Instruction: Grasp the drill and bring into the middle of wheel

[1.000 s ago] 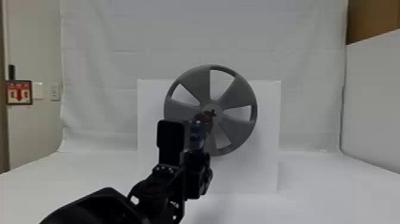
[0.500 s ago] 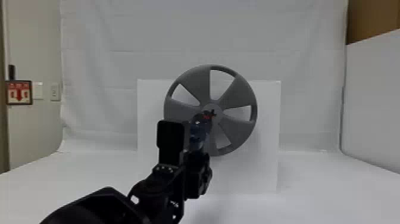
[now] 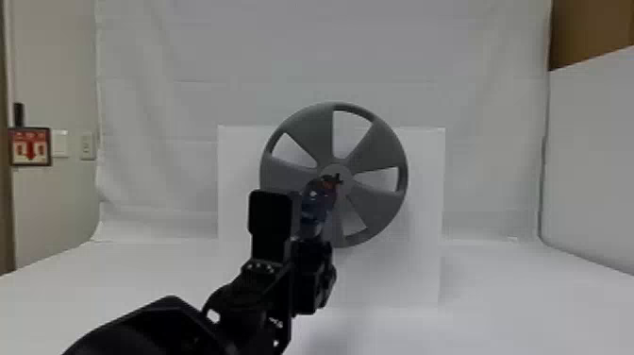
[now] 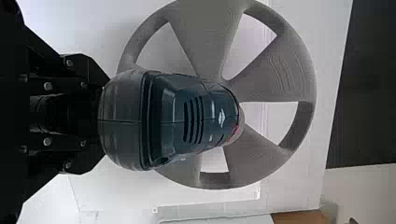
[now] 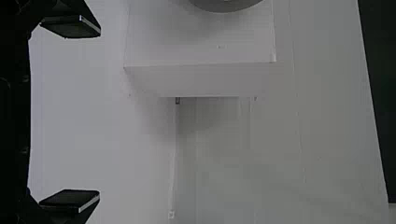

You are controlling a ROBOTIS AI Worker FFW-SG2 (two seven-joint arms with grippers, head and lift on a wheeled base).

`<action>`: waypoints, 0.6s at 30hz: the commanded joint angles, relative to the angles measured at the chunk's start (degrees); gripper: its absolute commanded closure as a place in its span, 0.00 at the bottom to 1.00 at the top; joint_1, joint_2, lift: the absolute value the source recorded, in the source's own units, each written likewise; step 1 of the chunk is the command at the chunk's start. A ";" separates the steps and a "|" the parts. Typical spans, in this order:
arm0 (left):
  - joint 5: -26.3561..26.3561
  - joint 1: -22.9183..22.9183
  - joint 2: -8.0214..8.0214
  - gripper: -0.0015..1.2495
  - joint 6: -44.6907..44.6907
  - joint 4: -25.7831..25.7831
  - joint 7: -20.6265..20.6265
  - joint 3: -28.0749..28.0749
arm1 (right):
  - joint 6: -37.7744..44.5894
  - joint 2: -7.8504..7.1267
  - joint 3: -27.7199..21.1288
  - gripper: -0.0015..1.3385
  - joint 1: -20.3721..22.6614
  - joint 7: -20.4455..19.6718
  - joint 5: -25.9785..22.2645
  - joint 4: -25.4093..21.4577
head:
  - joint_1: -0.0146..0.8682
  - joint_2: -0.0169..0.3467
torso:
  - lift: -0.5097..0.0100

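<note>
Drill to hub: The drill [image 3: 317,205] lies in front of the wheel [image 3: 382,210]; in the head view its bit [image 3: 337,178] overlaps the hub [image 3: 349,176]. Whether the bit touches the hub or stops just short of it cannot be told.
Drill axis: Nose directed away from the robot and toward the hub; in the head view it also slants up and slightly right.
Left gripper: Clamped on the drill [image 4: 168,116], with the gripper [image 4: 95,116] at its rear end. The drill extends forward from the fingers toward the wheel.
Arm in use: Left arm. It carries the drill and is the nearer arm to the hub.
Right gripper: Released and empty, fingers set wide apart [image 5: 70,28]; the wheel's rim [image 5: 226,5] shows at the edge of that wrist's view.
Drill body: Dark blue casing, dark grey rounded rear, slotted vents, red mark near the nose.
Wheel: Grey, upright, flared spokes with open gaps, set before a white panel [image 3: 424,274] on the desk [image 3: 528,302].
Step (judged): Final alignment or seating of the bit at the hub. Maintain the axis square to the wheel face; a small sideways error could place the bit off centre.
</note>
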 commanded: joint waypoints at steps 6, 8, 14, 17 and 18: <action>-0.27 -0.09 0.00 0.98 0.08 0.09 0.00 0.04 | 0.00 -0.09 0.02 0.06 0.07 0.00 0.00 0.00 | 0.08 0.13 | 0.21; -0.36 -0.09 -0.08 0.98 -0.01 0.17 0.00 0.04 | 0.00 -0.09 0.02 0.06 0.07 0.00 0.00 0.00 | 0.08 0.13 | 0.21; -0.36 -0.09 0.00 0.98 -0.01 0.17 0.00 0.04 | 0.00 -0.09 0.02 0.06 0.07 0.00 0.00 0.00 | 0.08 0.13 | 0.21; -0.45 0.00 0.00 0.98 0.08 0.17 0.00 0.04 | 0.00 -0.09 0.02 0.06 0.07 0.00 0.00 0.00 | 0.08 0.13 | 0.21; -0.45 0.00 0.00 0.98 0.08 0.17 0.00 0.04 | 0.00 -0.09 0.11 0.06 0.07 0.00 0.00 0.00 | 0.08 0.13 | 0.21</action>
